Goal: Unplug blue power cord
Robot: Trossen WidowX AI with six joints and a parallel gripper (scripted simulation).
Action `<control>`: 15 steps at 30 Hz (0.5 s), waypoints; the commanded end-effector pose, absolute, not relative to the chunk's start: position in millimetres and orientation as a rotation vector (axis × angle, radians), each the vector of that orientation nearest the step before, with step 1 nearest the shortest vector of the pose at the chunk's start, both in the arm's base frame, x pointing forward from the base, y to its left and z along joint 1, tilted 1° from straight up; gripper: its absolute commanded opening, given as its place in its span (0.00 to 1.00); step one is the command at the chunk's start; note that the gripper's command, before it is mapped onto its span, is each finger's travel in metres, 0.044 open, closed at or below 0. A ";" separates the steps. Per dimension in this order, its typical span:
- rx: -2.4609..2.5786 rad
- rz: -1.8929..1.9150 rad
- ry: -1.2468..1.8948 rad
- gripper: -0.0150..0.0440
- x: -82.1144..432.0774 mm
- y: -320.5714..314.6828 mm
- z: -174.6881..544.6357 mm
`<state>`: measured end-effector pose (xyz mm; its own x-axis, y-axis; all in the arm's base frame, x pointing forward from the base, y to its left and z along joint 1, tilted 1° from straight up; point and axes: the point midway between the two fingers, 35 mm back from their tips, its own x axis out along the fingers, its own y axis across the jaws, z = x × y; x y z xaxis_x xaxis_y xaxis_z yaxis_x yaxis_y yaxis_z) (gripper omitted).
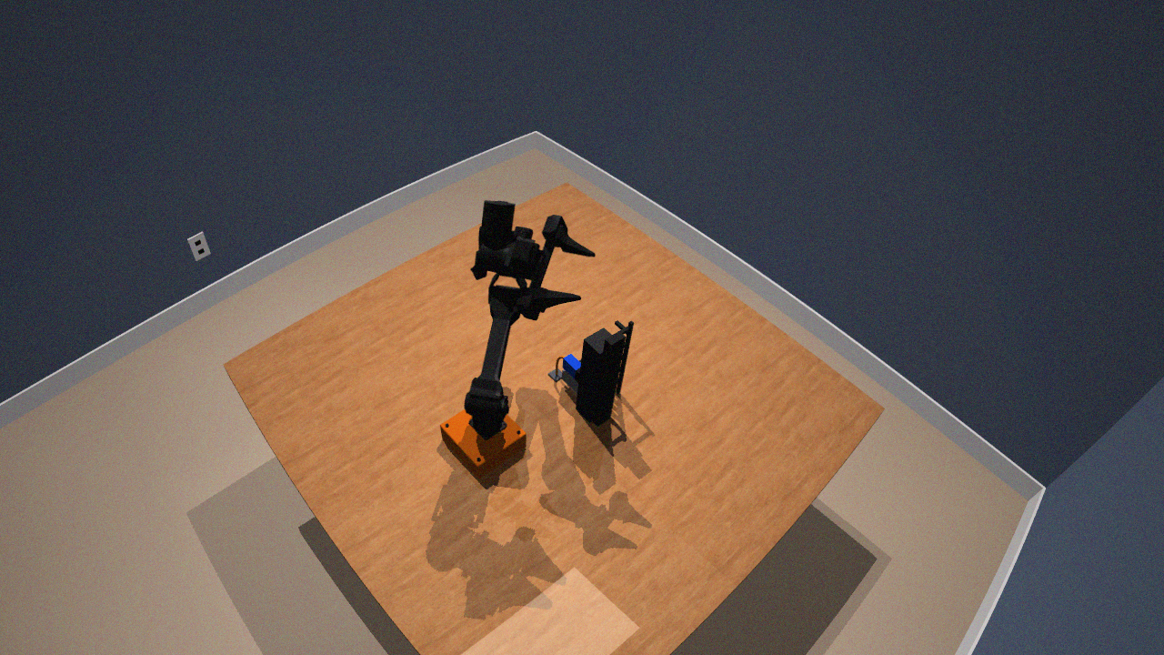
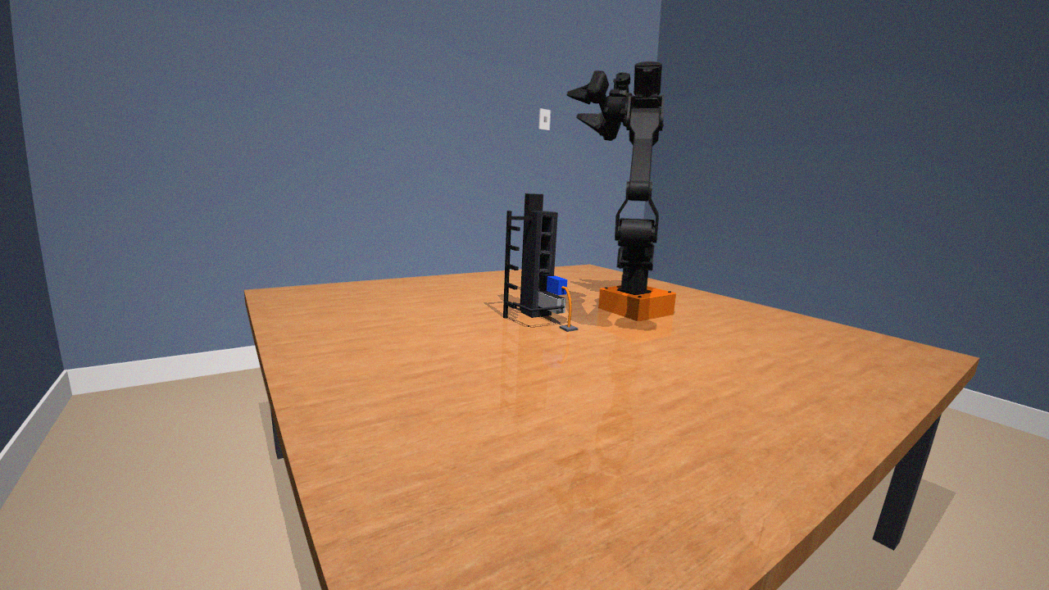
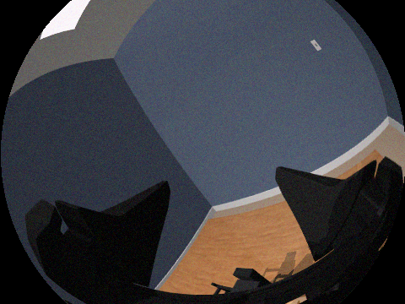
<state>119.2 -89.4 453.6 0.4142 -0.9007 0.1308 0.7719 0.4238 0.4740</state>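
Note:
The black power strip (image 1: pixel 597 382) (image 2: pixel 554 238) stands upright on the table, with several square openings up its face in the exterior view. The blue plug (image 1: pixel 572 363) (image 2: pixel 557 284) sits at its lower face and appears seated in it; the contact itself is hidden. Its thin cord looks orange in the exterior view (image 2: pixel 570 309) and curves down to a small dark plate (image 1: pixel 555 375) (image 2: pixel 569 328) on the table. My gripper (image 1: pixel 587 276) (image 2: pixel 573 104) (image 3: pixel 224 181) is open and empty, high above the table, well apart from plug, cord and strip.
A black ladder-like frame (image 1: pixel 625 358) (image 2: pixel 507 264) stands to the left of the strip in the exterior view, and a grey block (image 2: pixel 551 301) sits below the plug. The orange arm base (image 1: pixel 483 445) (image 2: pixel 636 302) stands beside them on the wooden table (image 1: pixel 716 390) (image 2: pixel 660 410).

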 end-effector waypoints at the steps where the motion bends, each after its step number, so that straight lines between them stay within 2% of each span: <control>1: 0.368 -1.079 -0.396 0.89 118.9 -89.4 453.7; 9: 0.396 -0.984 -0.375 0.53 105.1 -94.7 454.5; 15: 0.409 -0.903 -0.336 0.53 96.3 -106.0 452.3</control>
